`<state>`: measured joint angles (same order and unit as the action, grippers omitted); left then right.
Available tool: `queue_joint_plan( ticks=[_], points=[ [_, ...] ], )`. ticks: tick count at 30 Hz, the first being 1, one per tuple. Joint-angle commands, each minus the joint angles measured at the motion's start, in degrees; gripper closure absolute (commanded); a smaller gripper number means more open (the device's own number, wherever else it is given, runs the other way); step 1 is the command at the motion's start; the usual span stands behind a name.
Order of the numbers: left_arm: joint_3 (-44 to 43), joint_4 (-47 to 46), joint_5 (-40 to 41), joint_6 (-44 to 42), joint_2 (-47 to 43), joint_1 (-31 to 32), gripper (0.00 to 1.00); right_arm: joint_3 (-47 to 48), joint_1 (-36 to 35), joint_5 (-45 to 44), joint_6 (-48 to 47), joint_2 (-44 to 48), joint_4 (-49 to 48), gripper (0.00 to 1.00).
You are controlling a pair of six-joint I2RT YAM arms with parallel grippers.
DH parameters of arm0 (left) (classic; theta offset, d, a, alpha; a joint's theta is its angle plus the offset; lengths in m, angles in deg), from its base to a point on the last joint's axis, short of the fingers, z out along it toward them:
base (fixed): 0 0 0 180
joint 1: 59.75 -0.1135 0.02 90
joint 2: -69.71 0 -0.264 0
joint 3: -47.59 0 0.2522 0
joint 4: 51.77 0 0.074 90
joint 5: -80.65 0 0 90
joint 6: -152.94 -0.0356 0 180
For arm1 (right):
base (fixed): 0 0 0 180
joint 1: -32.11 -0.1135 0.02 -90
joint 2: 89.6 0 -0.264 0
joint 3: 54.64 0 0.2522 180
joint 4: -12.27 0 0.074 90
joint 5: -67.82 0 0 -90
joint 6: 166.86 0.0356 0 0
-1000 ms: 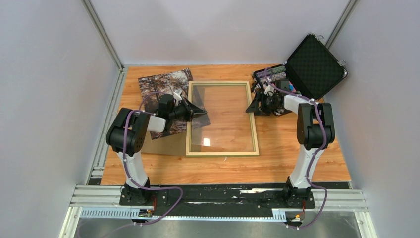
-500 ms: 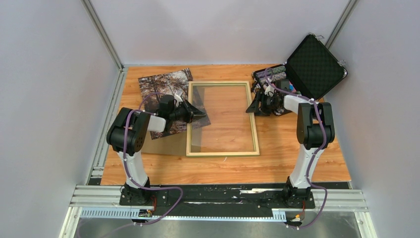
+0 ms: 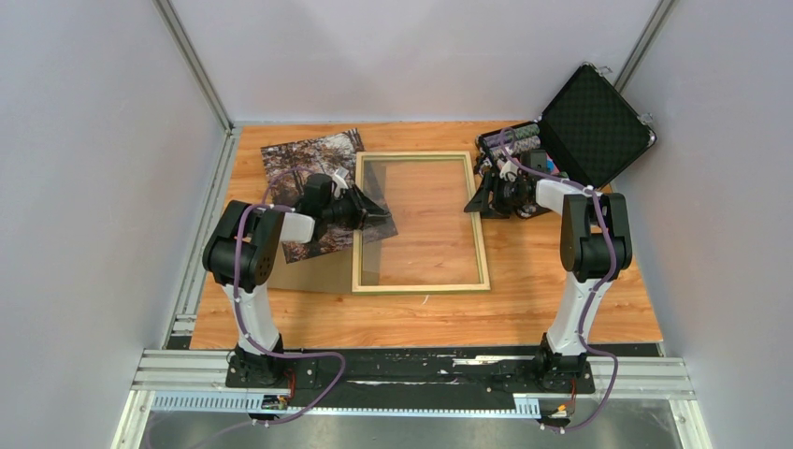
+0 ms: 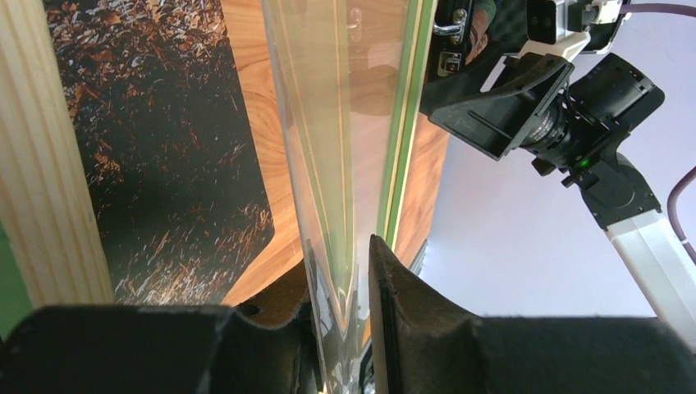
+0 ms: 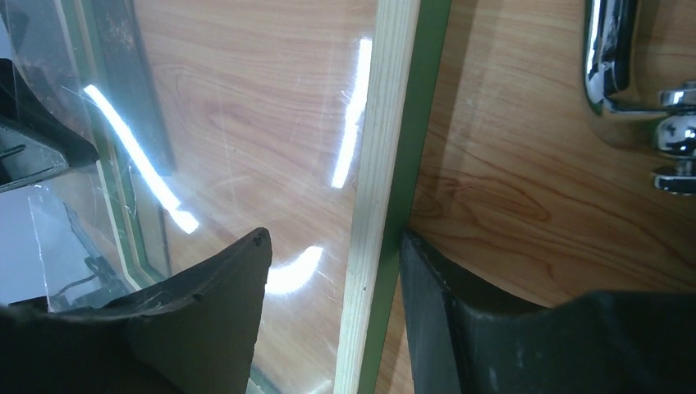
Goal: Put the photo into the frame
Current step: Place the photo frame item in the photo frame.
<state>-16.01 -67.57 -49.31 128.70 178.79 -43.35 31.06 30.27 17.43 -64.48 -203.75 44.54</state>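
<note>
The frame [image 3: 420, 286] lies pale side up in the middle of the table. A clear pane [image 3: 421, 224] slants over it, its left edge raised over the left rail. The photo [image 3: 299, 164] lies flat to the frame's left, its corner under my left gripper [image 3: 374, 210]. In the left wrist view the pane [image 4: 328, 164] runs between the parted jaws of the left gripper [image 4: 349, 271], against the left finger and apart from the right one. My right gripper [image 3: 479, 201] stands open astride the frame's right rail [image 5: 382, 164], with a gap to the left finger [image 5: 213, 295].
A plain brown backing board [image 3: 318, 271] lies under the photo's near edge. An open black case [image 3: 589, 136] with foam lining stands at the back right, its chrome latch [image 5: 632, 74] close to my right gripper. Grey walls enclose the table on three sides.
My left gripper's jaws have come apart from the clear pane. The right arm and the frame have not moved.
</note>
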Motion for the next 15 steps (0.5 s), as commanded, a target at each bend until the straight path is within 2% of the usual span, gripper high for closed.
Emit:
queue_joint_plan(
  ticks=[1, 7, 15],
  points=[
    [-3.22, 0.58, 0.6, -3.18, 0.47, 0.74, 0.69, -0.14, -0.51, 2.13, 0.1, -0.51, -1.19, 0.43],
    [-4.14, 2.8, 0.6, -4.68, 0.77, 0.74, 0.61, -0.11, -0.44, 1.96, 0.05, -0.53, -1.11, 0.43],
    [-4.64, 5.09, 1.07, -6.08, 0.84, 0.73, 0.59, 0.12, -0.5, 0.62, -0.38, 0.78, -1.1, 0.42]
  ],
)
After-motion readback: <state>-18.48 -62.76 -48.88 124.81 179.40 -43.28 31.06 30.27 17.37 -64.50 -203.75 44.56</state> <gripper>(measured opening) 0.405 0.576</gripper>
